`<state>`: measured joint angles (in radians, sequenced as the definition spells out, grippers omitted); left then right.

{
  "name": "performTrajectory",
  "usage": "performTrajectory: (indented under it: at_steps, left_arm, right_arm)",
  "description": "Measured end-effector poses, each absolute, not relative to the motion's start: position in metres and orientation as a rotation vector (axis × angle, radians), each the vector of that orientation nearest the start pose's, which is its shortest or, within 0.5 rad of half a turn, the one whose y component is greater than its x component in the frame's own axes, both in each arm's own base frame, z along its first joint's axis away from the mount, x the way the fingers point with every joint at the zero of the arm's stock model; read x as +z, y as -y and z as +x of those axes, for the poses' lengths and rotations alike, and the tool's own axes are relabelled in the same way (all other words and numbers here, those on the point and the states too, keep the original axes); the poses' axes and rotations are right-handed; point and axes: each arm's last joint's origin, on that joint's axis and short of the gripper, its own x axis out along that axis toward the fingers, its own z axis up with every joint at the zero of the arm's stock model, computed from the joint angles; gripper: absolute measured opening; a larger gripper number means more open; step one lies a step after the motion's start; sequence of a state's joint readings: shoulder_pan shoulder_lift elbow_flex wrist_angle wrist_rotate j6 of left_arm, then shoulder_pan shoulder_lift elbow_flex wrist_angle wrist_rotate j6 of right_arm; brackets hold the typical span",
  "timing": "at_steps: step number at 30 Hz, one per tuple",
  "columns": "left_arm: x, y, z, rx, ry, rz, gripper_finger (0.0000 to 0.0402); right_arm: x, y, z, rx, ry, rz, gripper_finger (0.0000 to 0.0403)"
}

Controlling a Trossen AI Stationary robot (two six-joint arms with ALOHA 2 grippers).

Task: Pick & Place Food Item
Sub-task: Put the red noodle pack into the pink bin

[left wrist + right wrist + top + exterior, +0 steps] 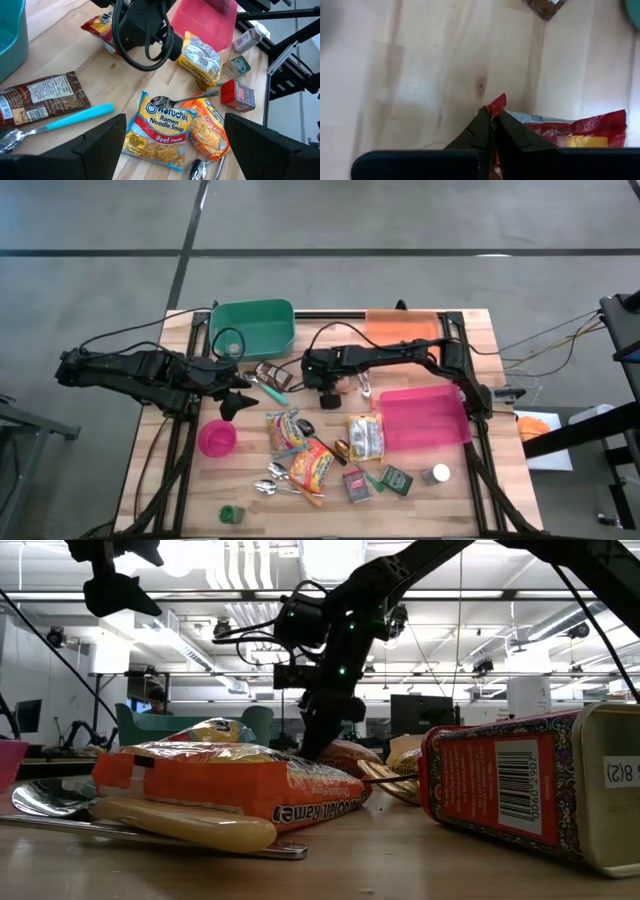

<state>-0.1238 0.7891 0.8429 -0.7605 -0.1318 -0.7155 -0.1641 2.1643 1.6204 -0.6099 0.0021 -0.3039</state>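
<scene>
Right pincer (492, 122) is pressed together on the corner of a red snack packet (580, 127); in its wrist view the red tip sticks out just past the fingertips, rest of the packet lies flat on the counter (420, 75) right behind them. It's a thin edge bite only, so lift slow and straight up, check the packet comes off the counter with you before you traverse, and keep the swing gentle so the foil doesn't slip out. My guess is the pink tray (425, 420), well off to the side of the pincer, or the green bin (250, 325) on its other side is the drop; carry high enough to clear the rim. Left pincer (172, 135) is spread wide, holding nothing, parked high to one side of the noodle packs. Count, as far as I can see: two ramen packs (162, 127), one yellow snack bag (200, 57), one brown wrapper (40, 97), one red tin (240, 95), one green tin (237, 66), one shaker (247, 37), one pink cup (216, 438), one teal-handled utensil (75, 117), at least three spoons (182, 100).
</scene>
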Motion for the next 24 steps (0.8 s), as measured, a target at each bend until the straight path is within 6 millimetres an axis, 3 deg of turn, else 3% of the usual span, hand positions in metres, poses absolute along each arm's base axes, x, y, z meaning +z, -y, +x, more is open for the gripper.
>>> performTrajectory:
  at_steps: [9, 24]
  left_arm:
    - [0.301, 0.014, 0.148, 0.266, -0.660, -0.592, 0.0337]
    - [0.301, 0.014, 0.147, 0.278, -0.667, -0.587, 0.0337]
  right_arm:
    - [0.199, 0.070, 0.433, -0.005, -1.081, -0.035, 0.0011]
    - [0.272, 0.065, 0.399, -0.060, -0.969, 0.101, 0.0011]
